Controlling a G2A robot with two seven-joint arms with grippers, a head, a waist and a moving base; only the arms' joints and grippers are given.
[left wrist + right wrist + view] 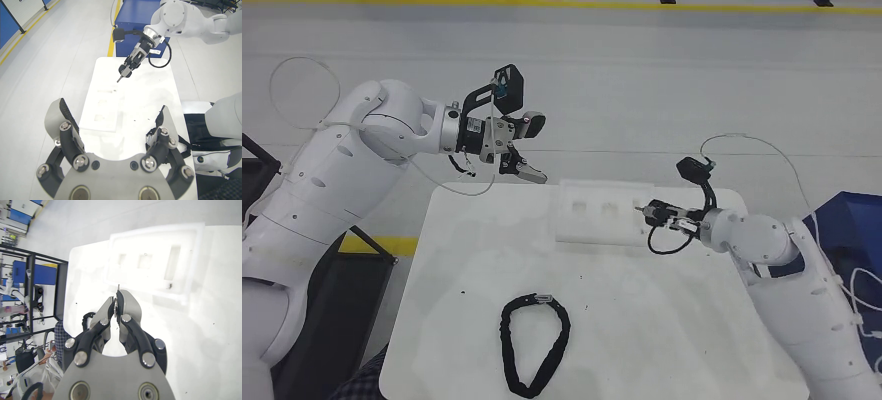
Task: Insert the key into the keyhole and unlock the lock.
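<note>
I'm looking into a robotics lab hall: pale grey floor (642,80), yellow taped lines (113,28), blue metal cabinet (130,15), black steel rack (32,255).

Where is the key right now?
In the top view, the key is held by the shut right gripper at the white foam tray's right end, far from the chain lock.

Table (662,330): plain white, a few small dark specks.
Foam tray (587,225), at 12 o'clock on the table: white, no pattern.
Chain lock (534,342), toward 6 o'clock: black sleeve; lock body (539,299) at its 12 o'clock end is silver.
Key (115,306): silver metal.
Left gripper (113,106) and right gripper (115,295): silver-grey fingers (53,115), black ribbed pads (67,111), black links.
Floor (642,80): pale grey, with a yellow line (542,5) at 12 o'clock.
Cabinet (857,215) at 3 o'clock: blue.
</note>
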